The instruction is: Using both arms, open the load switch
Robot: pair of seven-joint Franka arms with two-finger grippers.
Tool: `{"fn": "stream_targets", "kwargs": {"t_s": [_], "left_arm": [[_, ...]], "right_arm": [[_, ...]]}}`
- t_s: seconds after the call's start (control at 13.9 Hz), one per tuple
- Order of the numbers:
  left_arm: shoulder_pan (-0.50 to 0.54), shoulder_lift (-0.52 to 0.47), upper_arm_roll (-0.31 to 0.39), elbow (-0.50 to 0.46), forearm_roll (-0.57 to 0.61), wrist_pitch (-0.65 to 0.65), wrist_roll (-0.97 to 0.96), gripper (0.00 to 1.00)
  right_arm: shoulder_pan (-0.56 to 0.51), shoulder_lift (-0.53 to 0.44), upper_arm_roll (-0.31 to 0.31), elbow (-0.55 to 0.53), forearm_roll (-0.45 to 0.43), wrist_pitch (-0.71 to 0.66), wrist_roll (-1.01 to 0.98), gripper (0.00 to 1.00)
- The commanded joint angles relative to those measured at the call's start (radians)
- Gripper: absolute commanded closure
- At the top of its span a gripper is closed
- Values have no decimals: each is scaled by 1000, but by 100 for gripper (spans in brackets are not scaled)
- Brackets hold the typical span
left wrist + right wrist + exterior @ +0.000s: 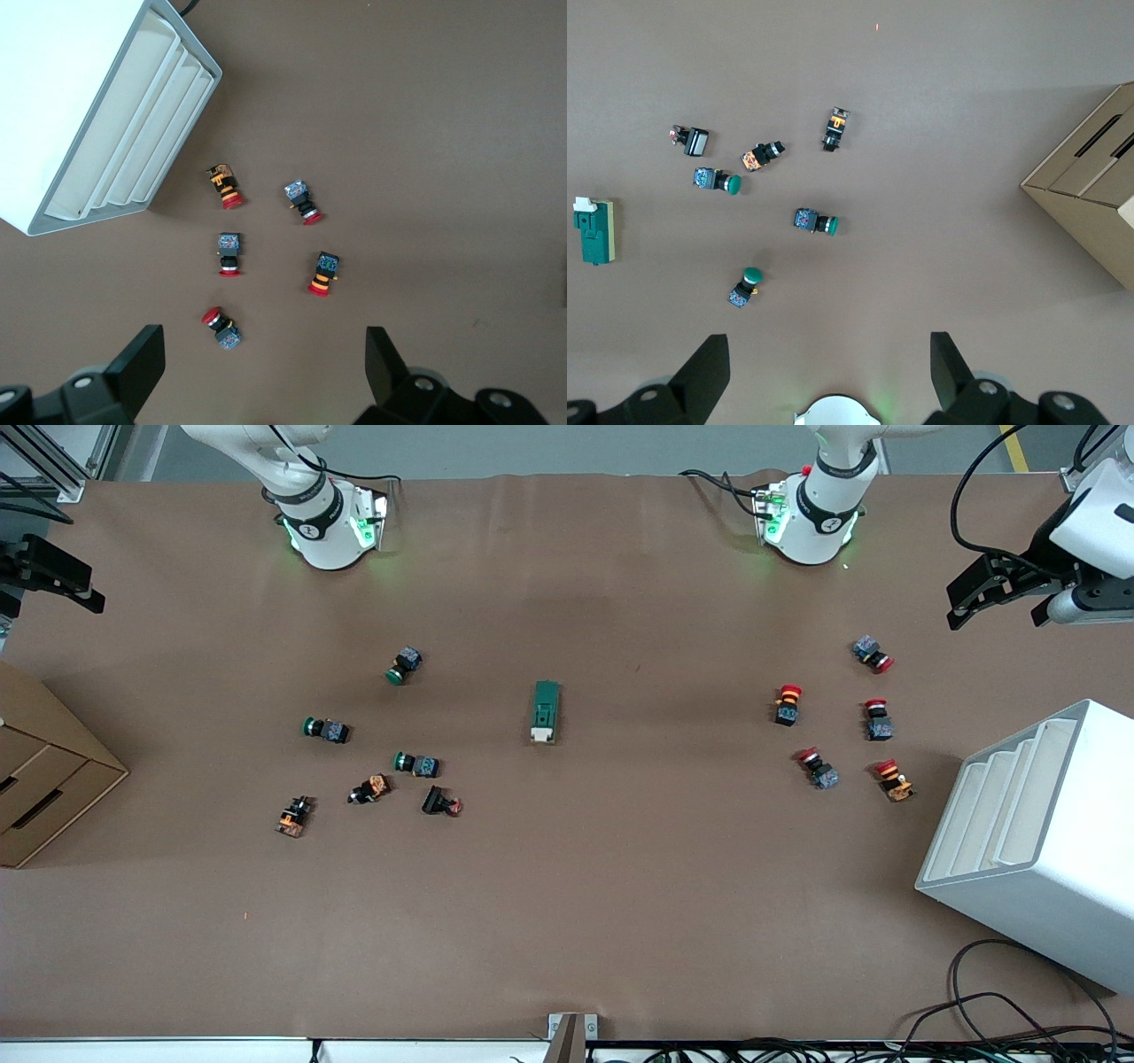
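the load switch [546, 711] lies flat near the middle of the brown counter [620, 886], its white tab end pointing toward the front camera, with bare surface all around it and nothing touching it; it also shows at the edge of the right wrist view [594, 231]. taking the switch as the dial's centre in the front view, a loose scatter of green-capped pushbuttons [405, 664] and small black and orange parts [293, 816] lies between 8 and 10 o'clock, toward the right arm's end, well apart from it. five red-capped pushbuttons [788, 704] sit around 3 o'clock, toward the left arm's end, again well apart. at 4 o'clock from them stands a white slotted rack [1036, 841], and a cardboard box [44, 779] stands at the counter's edge at about 9 o'clock. the left hand [992, 598] hangs over the counter's edge at roughly 2 o'clock, its fingers [133, 363] spread wide apart and holding nothing. the right hand [53, 580] hangs over the counter's edge at about 10 o'clock; its wrist view shows its fingers [704, 372] equally parted and empty. no writing or label can be read on any of the parts.
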Motion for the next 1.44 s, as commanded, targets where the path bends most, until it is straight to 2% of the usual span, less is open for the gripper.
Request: {"fn": "stream_targets", "kwargs": {"t_s": [0.0,0.22,0.72,0.86,1.15,1.36], "left_arm": [[1,7,-2,18,5,-10,21,0],[4,9,-2,21,8,-14,83,0],[-25,62,-17,48,-1,-10,57,0],[-62,92,-58,45,-16,38,5,0],[-96,209,-236,39,-19,165,-285,0],[-157,308,-336,24,-6,318,-526,0]], "right_arm": [[-9,1,7,8,0,-2,3,0],[-9,2,7,8,0,-4,2,0],[-9,2,7,8,0,-2,3,0],[-9,1,7,8,2,-2,3,0],[-8,1,7,8,2,-4,5,0],[-9,2,7,8,0,-2,3,0]]}}
